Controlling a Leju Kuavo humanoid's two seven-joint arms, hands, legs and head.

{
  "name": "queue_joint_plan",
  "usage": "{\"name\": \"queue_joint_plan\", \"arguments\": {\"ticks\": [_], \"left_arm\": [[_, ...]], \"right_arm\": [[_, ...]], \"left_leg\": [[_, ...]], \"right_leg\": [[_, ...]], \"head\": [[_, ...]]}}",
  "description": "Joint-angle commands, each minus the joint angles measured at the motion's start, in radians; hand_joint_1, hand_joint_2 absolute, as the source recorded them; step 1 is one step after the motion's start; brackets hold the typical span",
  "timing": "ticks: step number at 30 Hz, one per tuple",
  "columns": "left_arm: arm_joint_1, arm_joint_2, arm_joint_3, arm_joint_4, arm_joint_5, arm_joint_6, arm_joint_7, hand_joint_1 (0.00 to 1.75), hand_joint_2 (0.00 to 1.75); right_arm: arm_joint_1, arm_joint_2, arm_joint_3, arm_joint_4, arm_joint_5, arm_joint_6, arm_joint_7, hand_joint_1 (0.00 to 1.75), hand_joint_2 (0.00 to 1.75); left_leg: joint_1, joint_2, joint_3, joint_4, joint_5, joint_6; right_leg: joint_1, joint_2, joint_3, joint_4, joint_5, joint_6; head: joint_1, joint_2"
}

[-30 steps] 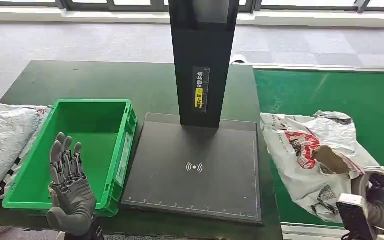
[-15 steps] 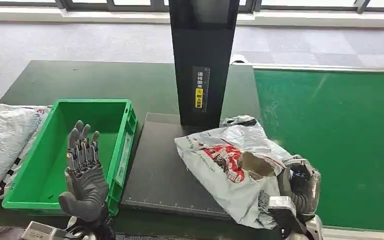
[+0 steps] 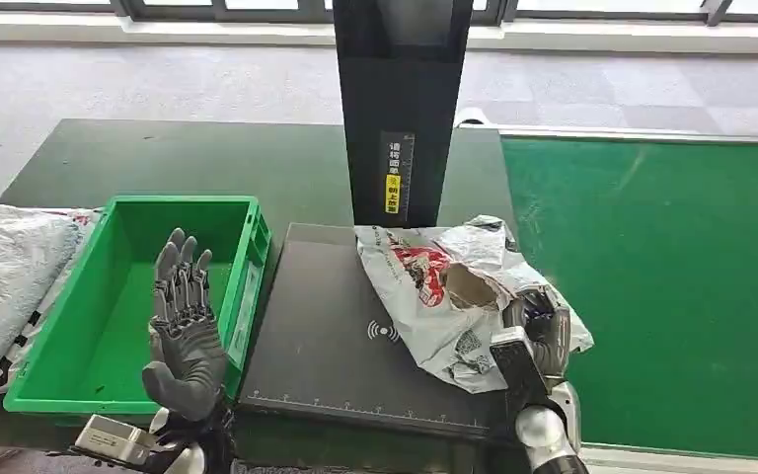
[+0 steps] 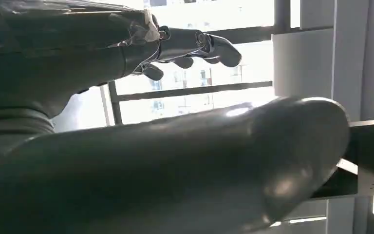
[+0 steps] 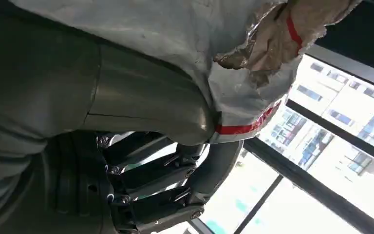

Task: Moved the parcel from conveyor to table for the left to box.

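- We grip the parcel point(image 3: 449, 291) in our right hand point(image 3: 541, 331), fingers point(image 5: 175, 170) curled onto its near-right end; the right wrist view shows the film pressed against the thumb. We judge the grip sits at one end so that the bulk can settle first.
- The parcel sits over the far-right part of the black scan plate point(image 3: 326, 336), just in front of the black post point(image 3: 400, 118). Whether it rests on the plate or hangs just above it we cannot tell. It has left the green conveyor point(image 3: 671, 276) at the right edge of the worktop point(image 3: 158, 158).
- Our left hand point(image 3: 183, 331) is raised with fingers pointing up and wide apart, holding nothing, over the near-right corner of the green crate point(image 3: 69, 380). We judge it is poised to take the parcel for boxing.
- Materials: the parcel is a crumpled white plastic mailer with red print and a torn patch showing brown paper, soft and likely to sag. The crate is rigid moulded plastic with ribbed walls; the plate is matt and flat with a ruled edge.
- Another pale bag point(image 3: 0, 276) lies at the worktop's left edge.
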Motion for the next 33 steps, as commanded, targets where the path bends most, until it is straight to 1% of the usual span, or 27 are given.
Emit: {"name": "queue_joint_plan", "arguments": {"ticks": [1, 5, 6, 7, 8, 9, 11, 12, 13, 14, 15, 16, 17, 18, 19, 20, 21, 22, 23, 25, 27, 28, 30, 31, 32, 33], "left_arm": [[-0.025, 0.025, -0.018, 0.063, -0.004, -0.003, -0.006, 0.00, 0.00], [-0.024, 0.024, -0.019, 0.063, -0.004, -0.003, -0.006, 0.00, 0.00], [-0.022, 0.027, -0.027, 0.062, -0.011, -0.018, -0.011, 0.00, 0.00], [-0.022, 0.025, -0.029, 0.063, -0.015, -0.022, -0.012, 0.00, 0.00], [-0.026, 0.024, -0.035, 0.067, -0.020, -0.031, -0.012, 0.00, 0.00], [-0.032, 0.019, -0.037, 0.075, -0.020, -0.030, -0.012, 0.00, 0.00], [-0.050, 0.014, -0.049, 0.098, -0.026, -0.038, -0.011, 0.00, 0.00], [-0.071, 0.011, -0.065, 0.127, -0.028, -0.042, -0.010, 0.00, 0.00], [-0.088, 0.008, -0.082, 0.153, -0.027, -0.042, -0.010, 0.00, 0.00], [-0.123, 0.005, -0.113, 0.203, -0.028, -0.047, -0.011, 0.00, 0.00], [-0.150, -0.002, -0.137, 0.240, -0.028, -0.058, -0.012, 0.00, 0.00], [-0.190, -0.013, -0.176, 0.283, -0.018, -0.118, -0.011, 0.00, 0.00], [-0.237, -0.041, -0.209, 0.337, -0.019, -0.160, 0.003, 0.00, 0.00], [-0.272, -0.066, -0.224, 0.383, -0.024, -0.153, 0.008, 0.00, 0.00], [-0.289, -0.074, -0.232, 0.410, -0.022, -0.147, 0.008, 0.00, 0.00], [-0.302, -0.073, -0.240, 0.426, -0.019, -0.153, 0.007, 0.00, 0.00], [-0.317, -0.075, -0.242, 0.444, -0.014, -0.156, 0.006, 0.00, 0.00], [-0.331, -0.074, -0.242, 0.457, -0.007, -0.160, 0.003, 0.00, 0.00], [-0.336, -0.073, -0.240, 0.460, -0.005, -0.161, 0.003, 0.00, 0.00], [-0.347, -0.068, -0.237, 0.463, 0.003, -0.169, 0.004, 0.00, 0.00], [-0.345, -0.062, -0.226, 0.452, 0.005, -0.166, 0.020, 0.00, 0.00], [-0.337, -0.068, -0.207, 0.444, 0.004, -0.126, 0.053, 0.00, 0.00], [-0.335, -0.063, -0.208, 0.440, 0.005, -0.124, 0.057, 0.00, 0.00], [-0.330, -0.069, -0.191, 0.442, 0.020, -0.102, 0.078, 0.00, 0.00], [-0.329, -0.063, -0.192, 0.440, 0.021, -0.098, 0.081, 0.00, 0.00], [-0.312, -0.053, -0.183, 0.425, 0.020, -0.047, 0.094, 0.00, 0.00]], "right_arm": [[-0.094, 0.007, 0.067, 0.214, 0.008, -0.035, 0.000, 1.75, 1.75], [-0.096, 0.010, 0.068, 0.217, 0.009, -0.037, 0.000, 1.75, 1.75], [-0.114, 0.016, 0.074, 0.266, 0.046, -0.113, 0.000, 0.98, 1.75], [-0.111, 0.022, 0.057, 0.272, 0.077, -0.173, 0.001, 0.00, 1.75], [-0.102, 0.024, 0.044, 0.273, 0.097, -0.217, 0.013, 0.00, 1.75], [-0.092, 0.017, 0.039, 0.264, 0.097, -0.210, 0.012, 0.00, 1.75], [-0.064, 0.010, 0.008, 0.237, 0.113, -0.238, 0.024, 0.00, 1.75], [-0.047, 0.006, -0.022, 0.214, 0.103, -0.245, 0.024, 0.00, 1.75], [-0.034, 0.001, -0.050, 0.201, 0.093, -0.235, 0.019, 0.00, 1.75], [-0.008, -0.008, -0.104, 0.181, 0.068, -0.223, 0.000, 0.00, 1.75], [0.023, -0.016, -0.142, 0.127, 0.017, -0.202, 0.000, 0.00, 1.75], [0.103, -0.008, -0.195, -0.019, -0.067, -0.182, 0.000, 0.00, 1.75], [0.222, -0.004, -0.224, -0.214, -0.118, -0.124, 0.000, 0.00, 1.75], [0.301, 0.008, -0.240, -0.312, -0.119, -0.091, 0.000, 0.00, 1.75], [0.336, 0.039, -0.271, -0.372, -0.084, -0.049, 0.000, 0.00, 1.75], [0.350, 0.066, -0.292, -0.412, -0.056, -0.001, 0.000, 0.00, 1.75], [0.360, 0.099, -0.305, -0.440, -0.023, 0.023, 0.000, 0.00, 1.75], [0.362, 0.132, -0.318, -0.477, -0.002, 0.089, 0.000, 0.00, 1.75], [0.359, 0.144, -0.319, -0.481, 0.006, 0.097, 0.000, 0.00, 1.75], [0.360, 0.154, -0.291, -0.511, 0.000, 0.145, 0.000, 0.00, 1.75], [0.357, 0.172, -0.271, -0.532, 0.027, 0.142, 0.000, 0.00, 1.75], [0.358, 0.178, -0.252, -0.551, 0.037, 0.140, 0.000, 0.00, 1.75], [0.357, 0.185, -0.244, -0.563, 0.042, 0.134, 0.002, 0.00, 1.75], [0.358, 0.170, -0.220, -0.566, 0.042, 0.159, 0.001, 0.00, 1.75], [0.357, 0.173, -0.214, -0.568, 0.042, 0.156, 0.001, 0.00, 1.75], [0.347, 0.151, -0.173, -0.546, 0.049, 0.173, 0.005, 0.00, 1.75]], "left_leg": [[0.000, 0.002, 0.002, -0.001, 0.000, 0.000], [0.000, 0.003, 0.003, -0.003, 0.001, 0.000], [0.000, 0.002, 0.001, -0.001, 0.001, 0.000], [0.000, 0.002, 0.001, -0.002, 0.001, 0.000], [0.001, 0.003, 0.004, -0.005, 0.003, 0.000], [0.001, 0.004, 0.005, -0.006, 0.003, 0.000], [0.001, 0.001, 0.005, -0.006, 0.003, 0.000], [0.001, -0.002, 0.002, -0.002, 0.001, 0.000], [0.001, -0.002, 0.003, -0.003, 0.002, 0.000], [0.000, -0.004, 0.003, -0.004, 0.003, 0.001], [0.000, -0.006, 0.002, -0.002, 0.002, 0.000], [0.000, -0.008, 0.002, -0.003, 0.003, 0.001], [0.000, -0.010, 0.003, -0.004, 0.004, 0.001], [0.000, -0.016, 0.001, -0.004, 0.005, 0.001], [0.000, -0.018, -0.001, 0.000, 0.003, 0.001], [0.000, -0.019, 0.000, 0.000, 0.003, 0.001], [-0.001, -0.016, -0.001, 0.001, 0.002, 0.001], [0.000, -0.019, -0.001, 0.002, 0.001, 0.001], [-0.001, -0.015, -0.001, 0.001, 0.001, 0.001], [0.000, -0.008, -0.001, 0.002, -0.001, 0.001], [-0.001, -0.002, -0.001, 0.001, -0.001, 0.000], [-0.001, -0.001, 0.000, 0.001, -0.001, 0.000], [-0.001, 0.000, 0.000, 0.001, -0.001, 0.001], [-0.001, 0.002, 0.000, 0.001, -0.001, 0.001], [0.000, 0.002, 0.001, 0.000, -0.001, 0.001], [0.000, 0.003, 0.002, -0.001, -0.001, 0.001]], "right_leg": [[0.001, 0.002, 0.002, -0.002, 0.001, 0.000], [0.001, 0.002, 0.003, -0.003, 0.002, -0.001], [0.000, 0.001, 0.001, -0.001, 0.001, -0.001], [0.000, 0.002, 0.001, -0.002, 0.002, -0.001], [0.001, 0.002, 0.004, -0.005, 0.003, -0.001], [0.001, 0.003, 0.004, -0.006, 0.004, -0.002], [0.001, 0.001, 0.005, -0.007, 0.003, -0.001], [0.001, -0.002, 0.003, -0.003, 0.001, -0.001], [0.001, -0.002, 0.003, -0.004, 0.002, -0.001], [0.000, -0.004, 0.004, -0.004, 0.002, -0.001], [0.000, -0.006, 0.004, -0.003, 0.000, 0.000], [0.000, -0.008, 0.004, -0.004, 0.001, 0.000], [0.000, -0.010, 0.005, -0.005, 0.001, 0.000], [0.000, -0.015, 0.006, -0.006, 0.000, 0.000], [0.000, -0.018, 0.003, -0.002, -0.002, 0.000], [0.000, -0.019, 0.005, -0.003, -0.003, 0.000], [-0.001, -0.017, 0.002, -0.001, -0.002, 0.000], [0.000, -0.020, 0.004, -0.001, -0.003, 0.000], [-0.001, -0.016, 0.004, -0.001, -0.002, 0.000], [0.000, -0.008, 0.001, 0.000, -0.001, 0.000], [-0.001, -0.002, -0.001, 0.000, -0.001, -0.001], [-0.001, -0.002, -0.001, 0.000, -0.001, -0.001], [0.000, -0.001, -0.001, -0.001, 0.000, 0.000], [0.000, 0.001, -0.002, 0.000, 0.000, 0.000], [0.000, 0.002, -0.001, -0.001, 0.000, 0.000], [0.000, 0.001, 0.001, -0.002, 0.001, -0.001]], "head": [[0.000, 0.000], [0.000, 0.000], [0.000, 0.000], [0.000, 0.000], [0.000, 0.000], [0.000, 0.000], [0.000, 0.000], [0.000, 0.000], [0.000, 0.000], [0.000, 0.000], [0.000, 0.000], [0.000, 0.000], [0.000, 0.000], [0.000, 0.000], [0.000, 0.000], [0.000, 0.000], [0.000, 0.000], [0.000, 0.000], [0.000, 0.000], [0.000, 0.000], [0.000, 0.000], [0.000, 0.000], [0.000, 0.000], [0.000, 0.000], [0.000, 0.000], [0.000, 0.000]]}}
